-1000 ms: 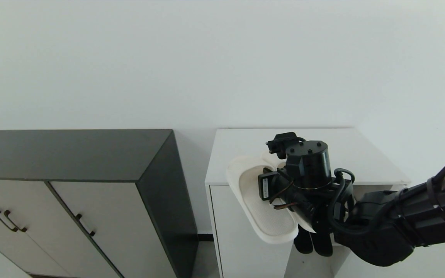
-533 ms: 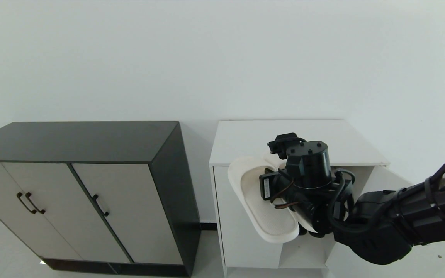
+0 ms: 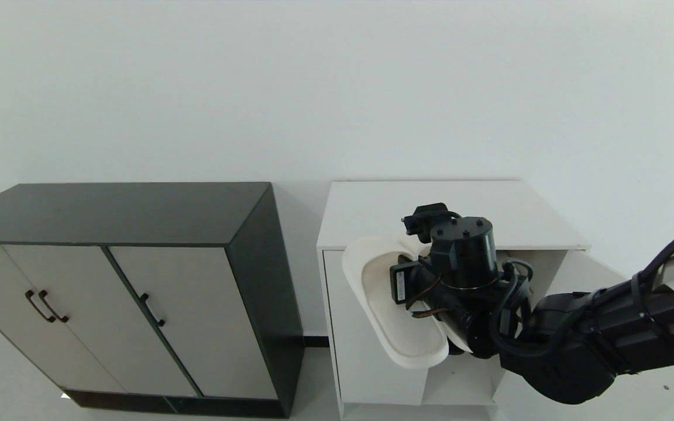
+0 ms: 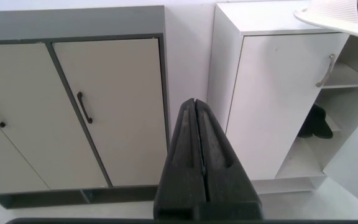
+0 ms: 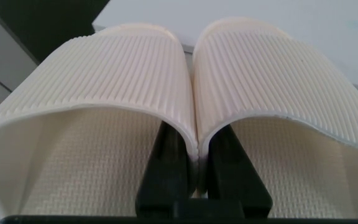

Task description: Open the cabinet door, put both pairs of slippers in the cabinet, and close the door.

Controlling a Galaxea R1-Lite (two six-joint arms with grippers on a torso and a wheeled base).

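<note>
The right gripper [image 5: 194, 155] had its fingers closed hard on the cream slippers [image 3: 392, 304], pinching the two inner strap edges together so that the pair hung side by side. They were held at about one o'clock, in front of the white cabinet [image 3: 430, 210], and were not yet inside it. The left gripper [image 4: 196, 109] was empty, its dark fingers pressed flat against each other with no gap, aimed nearly level at the gap between the two cabinets.

My reading was that the door step was done and the second pair was being carried in. The next move called for lowering the cream pair and swinging it toward two o'clock, past the closed left door [image 4: 284, 106], into the open compartment [image 4: 344, 93]. It then called for a release onto a free level and shutting the door.

The slippers looked like soft moulded foam, with broad arched straps ribbed in fine parallel lines and footbeds stippled with a small raised grain. Their outlines were rounded and thick-soled.

The white cabinet was a smooth, matte, square-edged box with a slim metal bar handle [image 4: 327, 70]. Inside, a dark pair of slippers [image 4: 316, 121] stood on the middle level under a thin shelf [image 4: 347, 76].

At ten o'clock stood a dark-topped cabinet [image 3: 120, 213] with three pale flat doors, all shut, and beyond it a plain wall [image 3: 337, 88].
</note>
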